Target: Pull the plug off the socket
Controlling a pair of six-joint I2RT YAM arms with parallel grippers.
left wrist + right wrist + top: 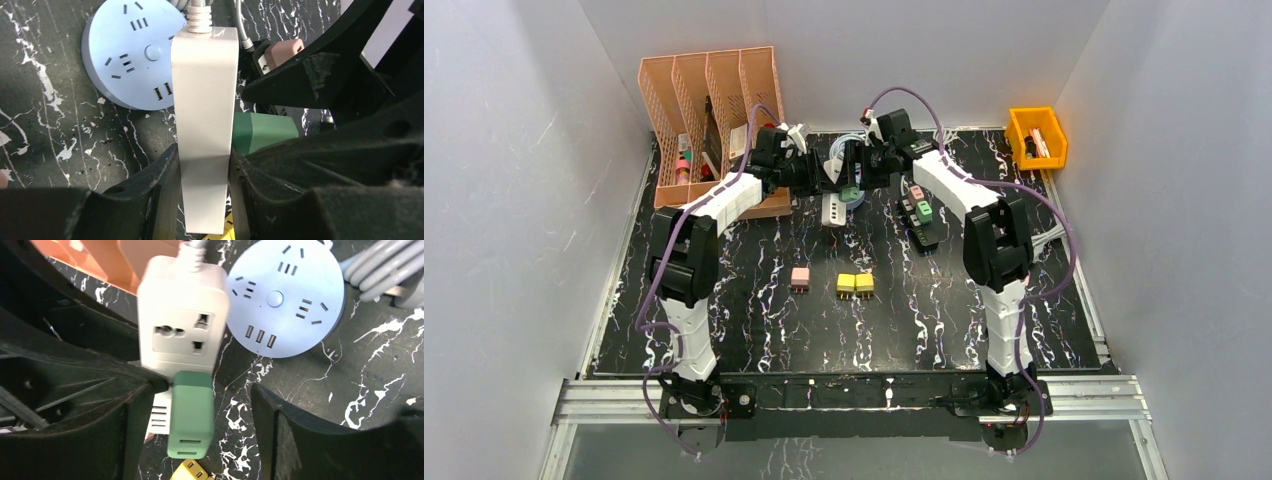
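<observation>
left gripper (204, 159) clamped on the white socket strip (205, 95), one finger pressed to each long side of the strip's lower half. the cord end of the strip points away from the wrist. the green plug (190, 412) is seated in the strip, just below the strip's empty universal outlet, and stands out from that face.

right gripper (202, 390) has its jaws apart, straddling the plug. one finger (130, 405) stands a little clear of the plug on the strip's side. the other finger (280, 425) stands clear, with bare black marbled table (235, 375) showing between it and the plug. the plug thus lies between the fingers, nearer the first, and is not gripped.

beyond the strip, on the table, lies a round pale-blue socket disc (287, 300), partly hidden by the strip in the left wrist view. past the strip's free end a yellow plug (190, 471) rests on the table. in the top view a pink plug (800, 278) lies on the near side of the strip, well apart from it.
</observation>
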